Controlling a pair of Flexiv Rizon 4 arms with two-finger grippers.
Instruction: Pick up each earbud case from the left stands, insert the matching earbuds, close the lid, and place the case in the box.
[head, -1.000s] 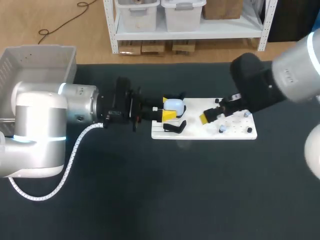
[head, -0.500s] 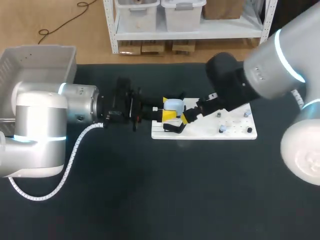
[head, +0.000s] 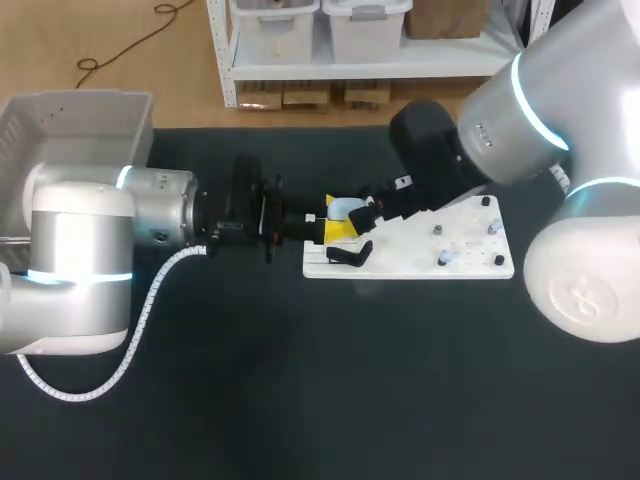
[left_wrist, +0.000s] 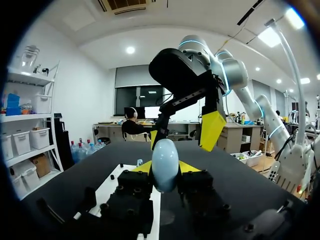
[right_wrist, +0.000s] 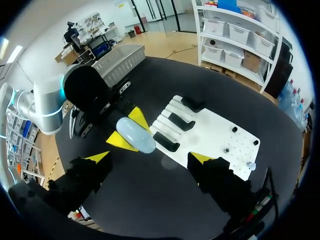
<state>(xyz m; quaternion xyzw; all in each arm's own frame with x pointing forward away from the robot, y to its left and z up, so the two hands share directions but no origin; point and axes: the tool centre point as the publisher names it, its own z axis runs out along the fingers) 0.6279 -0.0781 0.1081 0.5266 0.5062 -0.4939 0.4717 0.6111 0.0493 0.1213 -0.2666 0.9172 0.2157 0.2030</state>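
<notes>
**Fingers (left_wrist: 141, 167) of the left gripper (left_wrist: 165, 171) clenched on the earbud case (left_wrist: 165, 159), right gripper (right_wrist: 150, 158) spread wide**

Yellow tips on both sides, and the pale blue earbud case is pinned upright between them, a firm grasp. From the head camera it sits just above the centre of the frame, at the left end of the white board (head: 420, 262), held over the dark table (head: 300, 380). The right gripper is just beside it on the right, fingers released and well apart, touching nothing. From its own wrist, the case lies ahead of those open fingers. From the left wrist, its two yellow tips hang beyond the case, one on each side. Black stands (head: 350, 254) line the board's left part. Small pieces (head: 443, 259) dot its right part, too small to tell. The grey box (head: 80, 125) waits in the upper left of the frame, well apart from the case.
</notes>
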